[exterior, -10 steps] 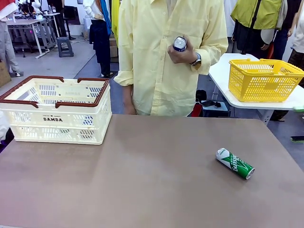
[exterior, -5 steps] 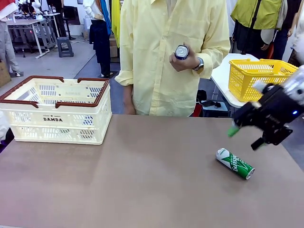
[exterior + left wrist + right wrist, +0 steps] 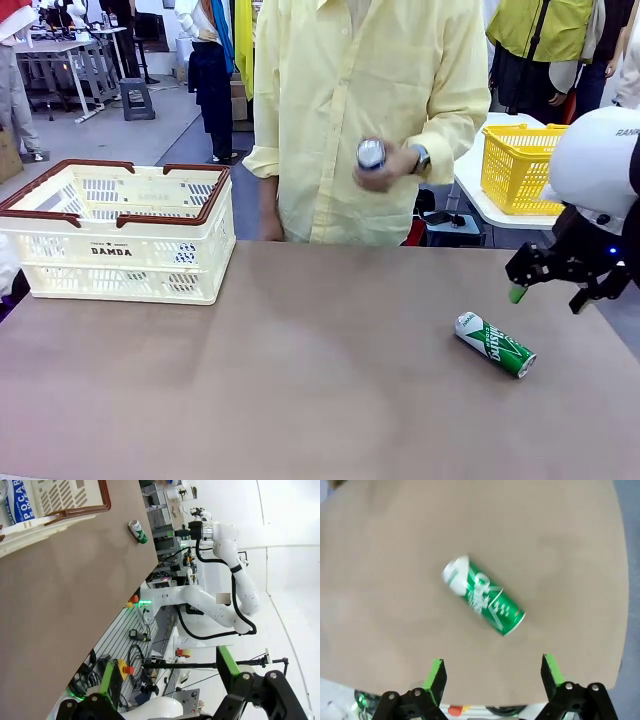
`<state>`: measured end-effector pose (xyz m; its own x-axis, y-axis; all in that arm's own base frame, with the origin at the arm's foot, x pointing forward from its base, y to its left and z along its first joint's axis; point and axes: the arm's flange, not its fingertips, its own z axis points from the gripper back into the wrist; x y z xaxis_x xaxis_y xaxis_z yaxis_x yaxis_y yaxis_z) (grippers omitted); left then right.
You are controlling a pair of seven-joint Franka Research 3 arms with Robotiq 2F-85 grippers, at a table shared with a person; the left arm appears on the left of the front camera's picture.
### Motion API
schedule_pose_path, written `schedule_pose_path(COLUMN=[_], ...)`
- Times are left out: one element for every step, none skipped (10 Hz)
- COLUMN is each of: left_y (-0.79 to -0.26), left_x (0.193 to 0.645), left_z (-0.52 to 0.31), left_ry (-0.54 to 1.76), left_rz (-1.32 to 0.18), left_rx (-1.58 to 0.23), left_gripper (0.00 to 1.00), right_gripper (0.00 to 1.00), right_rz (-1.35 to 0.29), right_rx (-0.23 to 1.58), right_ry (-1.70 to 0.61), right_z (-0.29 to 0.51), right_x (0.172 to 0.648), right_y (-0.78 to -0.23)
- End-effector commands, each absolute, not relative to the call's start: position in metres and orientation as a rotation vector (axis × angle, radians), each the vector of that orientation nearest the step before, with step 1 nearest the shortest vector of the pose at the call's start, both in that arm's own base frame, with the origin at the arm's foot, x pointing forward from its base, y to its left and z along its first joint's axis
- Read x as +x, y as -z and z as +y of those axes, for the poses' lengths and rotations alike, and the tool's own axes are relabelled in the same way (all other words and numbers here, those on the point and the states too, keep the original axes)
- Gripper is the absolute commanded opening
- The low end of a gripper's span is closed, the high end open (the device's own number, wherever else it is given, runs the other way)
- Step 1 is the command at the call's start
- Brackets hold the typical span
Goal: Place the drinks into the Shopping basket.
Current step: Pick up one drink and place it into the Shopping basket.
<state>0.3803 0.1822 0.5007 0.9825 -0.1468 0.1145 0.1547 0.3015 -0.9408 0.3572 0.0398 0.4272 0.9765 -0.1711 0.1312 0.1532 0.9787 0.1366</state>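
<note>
Little looks done: the green can [image 3: 495, 344] lies on its side on the counter [image 3: 300, 380], well apart from the basket [image 3: 120, 235], and a person's hand [image 3: 392, 166] holds a blue can [image 3: 371, 153] at the far edge. Something blue-printed shows inside the basket; I cannot tell if it is a can. The right tool [image 3: 548, 296] hovers near the green can, jaws apart, empty; the left tool [image 3: 167, 680], also apart, hangs well back. Bare counter separates can and basket; a yellow basket [image 3: 530, 170] stands aside.
</note>
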Motion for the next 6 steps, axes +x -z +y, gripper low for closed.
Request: schedule_pose_path(left_y=[-0.503,-0.503,-0.503,-0.503,-0.503,-0.503], left_x=[0.379,0.379,0.379,0.379,0.379,0.379], left_z=[0.182,0.182,0.182,0.182,0.182,0.182], left_ry=[0.195,0.195,0.195,0.195,0.195,0.195], left_rz=[-0.006,-0.006,-0.006,-0.006,-0.006,-0.006], left_rx=[-1.257,-1.257,-1.257,-1.257,-1.257,-1.257], left_gripper=[1.00,1.00,1.00,1.00,1.00,1.00], right_gripper=[1.00,1.00,1.00,1.00,1.00,1.00], right_rz=[-0.207,-0.143,-0.143,-0.143,-0.143,-0.154], right_rx=[0.185,0.126,0.126,0.126,0.126,0.138], right_ry=[0.141,0.164,0.164,0.164,0.164,0.164], right_z=[0.031,0.040,0.040,0.040,0.040,0.035], right_x=[0.351,0.357,0.357,0.357,0.357,0.362], right_y=[-0.398,-0.427,-0.427,-0.427,-0.427,-0.423])
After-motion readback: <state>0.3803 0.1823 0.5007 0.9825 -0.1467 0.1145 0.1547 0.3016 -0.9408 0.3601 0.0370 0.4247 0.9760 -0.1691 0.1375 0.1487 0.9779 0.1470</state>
